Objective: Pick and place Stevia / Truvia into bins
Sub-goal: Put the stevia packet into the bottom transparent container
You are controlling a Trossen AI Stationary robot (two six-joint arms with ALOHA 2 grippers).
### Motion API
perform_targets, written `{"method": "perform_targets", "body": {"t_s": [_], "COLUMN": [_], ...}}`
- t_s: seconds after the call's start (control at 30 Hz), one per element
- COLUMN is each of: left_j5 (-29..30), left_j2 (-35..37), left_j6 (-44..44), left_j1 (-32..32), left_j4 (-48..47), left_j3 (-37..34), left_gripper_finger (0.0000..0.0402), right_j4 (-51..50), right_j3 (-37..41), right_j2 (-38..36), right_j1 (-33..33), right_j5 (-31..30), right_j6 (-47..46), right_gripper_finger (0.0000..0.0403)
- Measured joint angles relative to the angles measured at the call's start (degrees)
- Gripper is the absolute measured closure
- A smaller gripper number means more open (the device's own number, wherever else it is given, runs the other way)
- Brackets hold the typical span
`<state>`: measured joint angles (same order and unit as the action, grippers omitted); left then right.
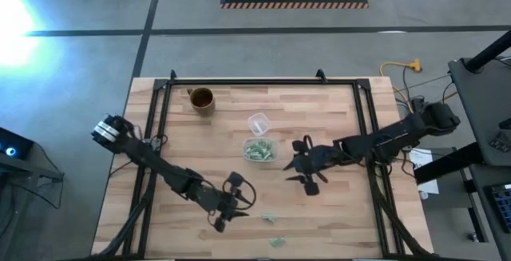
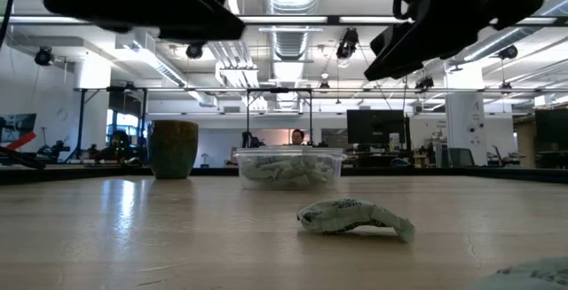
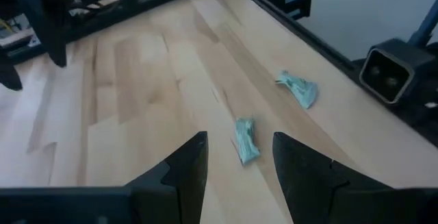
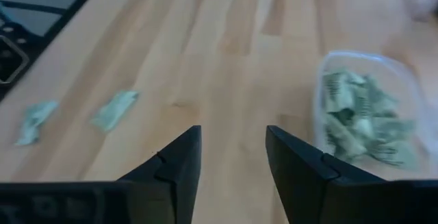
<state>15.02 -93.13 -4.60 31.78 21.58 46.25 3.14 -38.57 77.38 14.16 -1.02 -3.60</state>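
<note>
Packet just ahead of left hand, fingers apart, seemingly above it.

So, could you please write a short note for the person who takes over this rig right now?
Left hand: open, empty, low over the table's near part, lined up with one loose packet.
Right hand: open, empty, beside the clear container.
Done: most packets are already in the container.
Left: two loose packets on the wood, the nearer one and a second packet towards the table's edge. Pick both and drop them in.
</note>
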Motion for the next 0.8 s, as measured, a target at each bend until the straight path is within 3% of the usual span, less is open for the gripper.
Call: {"method": "perform_targets", "body": {"t_s": [0.43,0.8], "left_j5": [-0.28,-8.91], "left_j2": [-13.9,-20.82], "left_j6": [-0.27,5.46], "left_j1": [-1.0,-4.09], "left_j4": [8.22,7.67], "left_j3": [5.94,10.91], "left_gripper_finger": [0.0253,0.0253], "right_j4": [-7.34,-8.53], "right_j3": [0.11,0.22], "right_j2": [0.33,0.35], "right_j1": [6.41,7.09], "right_j5": [-0.04,-0.2], "right_j6": [-8.59,-9.74], "right_gripper_finger": [0.0266,0.0276]}}
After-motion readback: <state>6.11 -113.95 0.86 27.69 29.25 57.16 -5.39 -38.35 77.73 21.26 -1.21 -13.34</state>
